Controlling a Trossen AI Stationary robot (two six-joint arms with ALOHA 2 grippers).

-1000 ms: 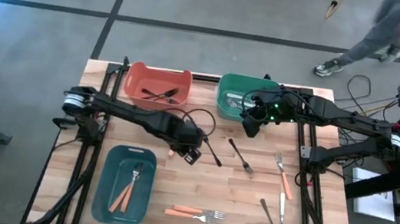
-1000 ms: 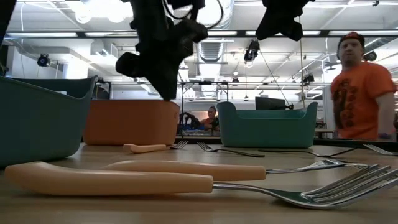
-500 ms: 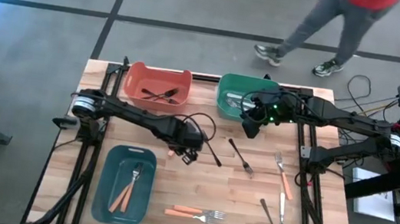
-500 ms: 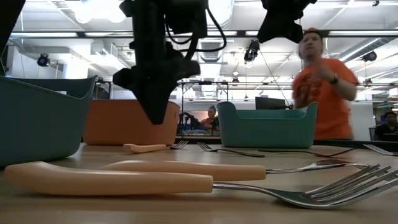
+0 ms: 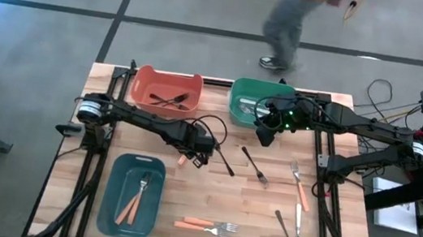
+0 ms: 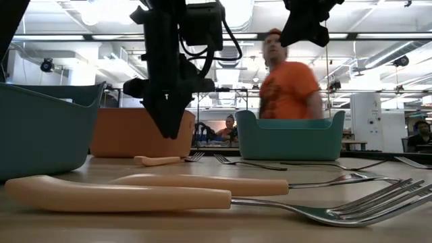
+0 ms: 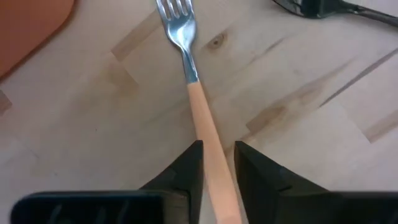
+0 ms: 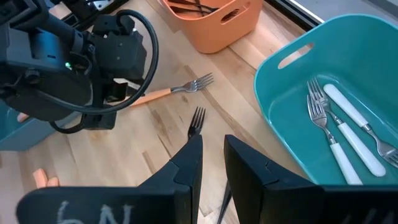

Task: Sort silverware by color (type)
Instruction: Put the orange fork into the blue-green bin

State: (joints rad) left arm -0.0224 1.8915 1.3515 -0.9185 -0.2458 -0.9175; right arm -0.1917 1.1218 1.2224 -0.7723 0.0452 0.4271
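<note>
My left gripper [image 5: 195, 156] [image 7: 217, 146] is open and points down over an orange-handled fork [image 7: 198, 106] that lies flat on the table. Its fingers stand on either side of the handle, and in the low view the tips [image 6: 165, 133] hang just above the wood. My right gripper [image 5: 262, 135] [image 8: 213, 142] is nearly closed, raised beside the green bin [image 5: 238, 106], which holds white-handled forks [image 8: 339, 127]. The orange bin [image 5: 144, 85] holds black utensils. The blue bin [image 5: 114, 204] holds orange-handled forks.
Two black utensils [image 5: 225, 160] [image 5: 255, 166] lie mid-table just right of my left gripper. An orange-handled fork [image 5: 299, 187] and a silver one [image 5: 288, 232] lie near the right edge, and two orange-handled forks [image 5: 207, 227] near the front. A person [image 5: 295, 15] walks behind the table.
My left gripper has come down toward the orange-handled fork, shifted slightly toward the table's far left, and turned a little. The fork has not moved. The person behind the table has walked from right to left.
</note>
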